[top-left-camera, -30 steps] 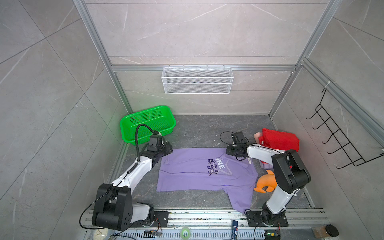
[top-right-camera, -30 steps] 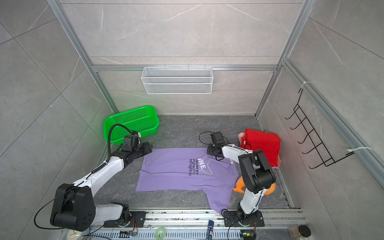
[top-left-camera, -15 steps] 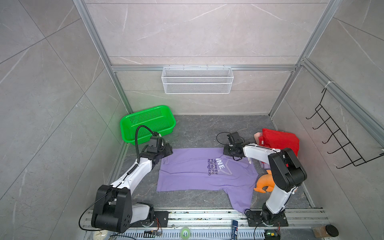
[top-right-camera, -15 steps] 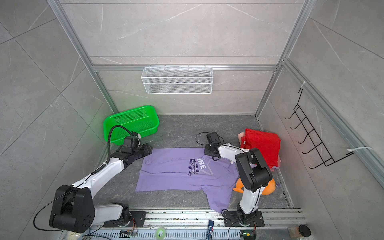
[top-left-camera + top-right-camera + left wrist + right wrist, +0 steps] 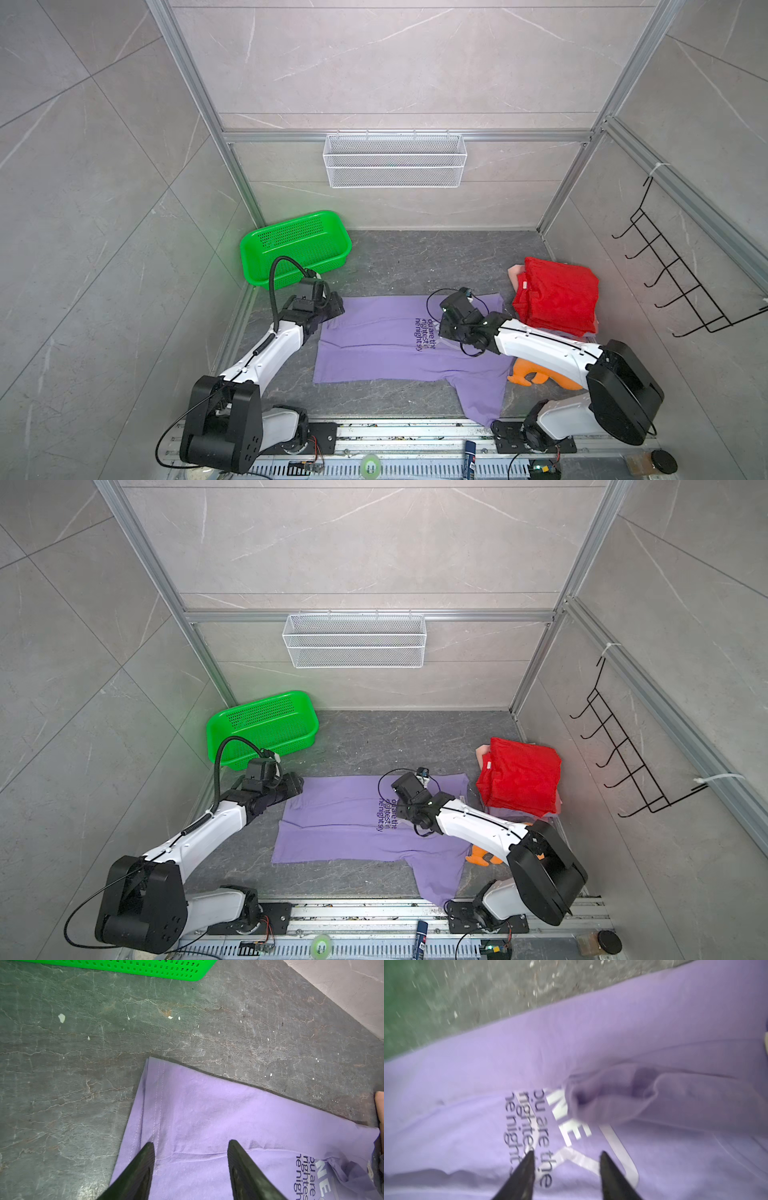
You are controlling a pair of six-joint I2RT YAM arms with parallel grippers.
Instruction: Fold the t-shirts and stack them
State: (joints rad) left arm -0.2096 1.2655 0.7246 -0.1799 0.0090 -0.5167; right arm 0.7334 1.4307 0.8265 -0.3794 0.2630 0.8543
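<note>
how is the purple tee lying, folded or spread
Mostly spread: the lavender tee lies flat on the floor, one sleeve out, small bunch by its print.

Lavender tee (image 5: 374,345) spread flat on tabletop (image 5: 415,266), print up, dark text running sideways; bunched fold covers part of white lettering, one sleeve sticks out at near edge. Red tee (image 5: 557,299) folded, tops stack at right; pink tee (image 5: 514,272) peeks out beneath

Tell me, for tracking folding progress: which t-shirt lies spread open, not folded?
The lavender cotton t-shirt with dark printed text, spread flat with a sleeve out; the red cotton t-shirt is folded compactly.
</note>
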